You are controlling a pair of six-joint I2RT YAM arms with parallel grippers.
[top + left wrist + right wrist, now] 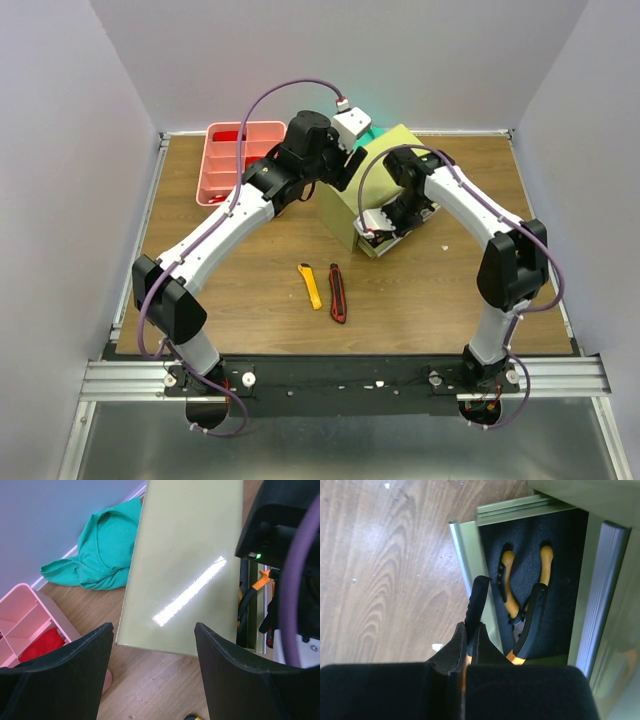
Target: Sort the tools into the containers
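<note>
Two containers stand on your wood-grain table (200, 300). The bigger is the boxy olive chest (340, 205) mid-table, its smooth top catching a streak of glare. One drawer (525, 535) is pulled out; it has a metal rim and a black foam lining, and a pair of orange-handled pliers (508, 587) lies in it. Your right gripper (468, 647) is over that drawer, its fingers pinched tight on one ribbed handle of the black-and-orange pliers (534, 615). That handle is above the rim and the other above the foam.

Your left gripper (152, 675) hovers over the chest's far side with fingers spread wide and nothing between them.

Left of the chest is the pink plastic tray (213, 160), with a red object (42, 645) in one compartment. A crumpled green cloth (100, 550) lies behind the chest.

Nearer you, on bare table, the yellow knife (312, 286) and red-and-black knife (338, 293) lie side by side.
</note>
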